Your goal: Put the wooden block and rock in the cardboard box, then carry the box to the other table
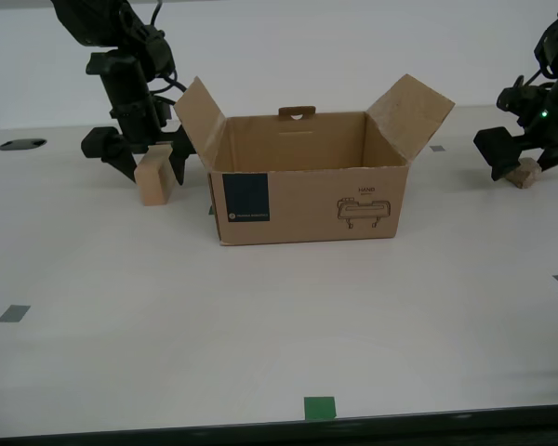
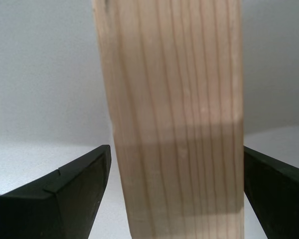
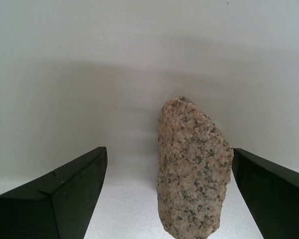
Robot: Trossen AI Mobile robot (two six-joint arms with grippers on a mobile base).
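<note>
The brown corrugated cardboard box stands open mid-table; it looks light but floppy, best gripped at its side walls. The light tan wooden block stands on the table beside the box's flap, between the spread jaws of my second gripper; stiff and smooth, take its flat faces. The rough speckled beige rock, dense and uneven, sits between my first gripper's open jaws, nearer one.
</note>
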